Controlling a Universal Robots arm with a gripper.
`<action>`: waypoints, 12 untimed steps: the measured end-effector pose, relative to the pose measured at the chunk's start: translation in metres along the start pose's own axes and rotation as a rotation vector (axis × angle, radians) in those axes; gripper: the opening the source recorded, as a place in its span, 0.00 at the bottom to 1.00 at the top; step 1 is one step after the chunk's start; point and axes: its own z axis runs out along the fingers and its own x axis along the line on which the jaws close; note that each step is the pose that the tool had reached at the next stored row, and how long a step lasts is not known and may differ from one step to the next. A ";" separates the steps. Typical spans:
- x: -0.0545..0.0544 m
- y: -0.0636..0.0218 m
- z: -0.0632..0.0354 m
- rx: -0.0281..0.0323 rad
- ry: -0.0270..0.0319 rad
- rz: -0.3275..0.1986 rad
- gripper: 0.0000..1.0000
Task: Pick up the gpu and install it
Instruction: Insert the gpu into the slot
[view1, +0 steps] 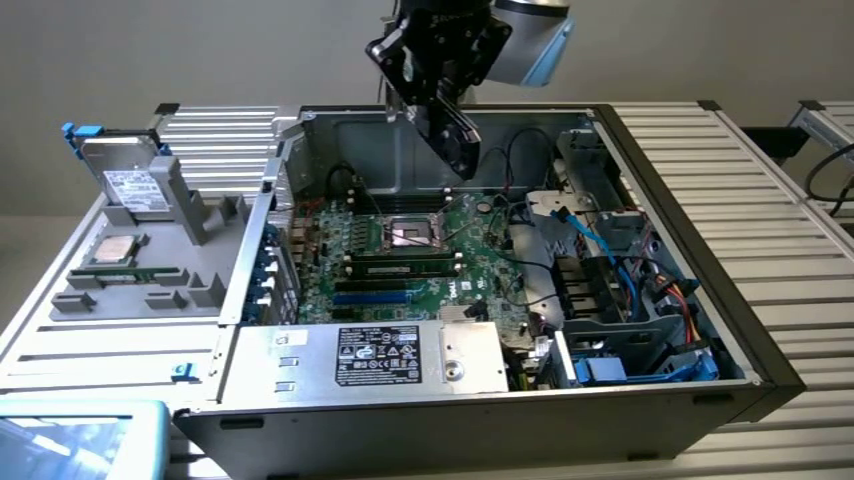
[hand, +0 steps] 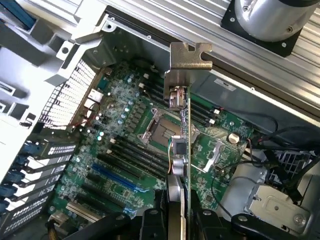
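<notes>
Upper middle of the exterior view, the hand is closed partway on the gpu and grips one end (the card hangs tilted, clear above the motherboard in the open computer case). Its silver bracket is at the far end. At lower middle, the power supply label is too small to read, as is the drive label at upper left.

Black, angular gripper on a rounded silver-grey arm.
</notes>
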 end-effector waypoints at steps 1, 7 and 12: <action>0.000 0.0000 0.0000 -0.0004 0.0017 -0.018 0.28; 0.000 0.0000 0.0002 -0.0029 0.0111 -0.126 0.28; 0.000 0.0000 0.0003 -0.0050 0.0191 -0.217 0.28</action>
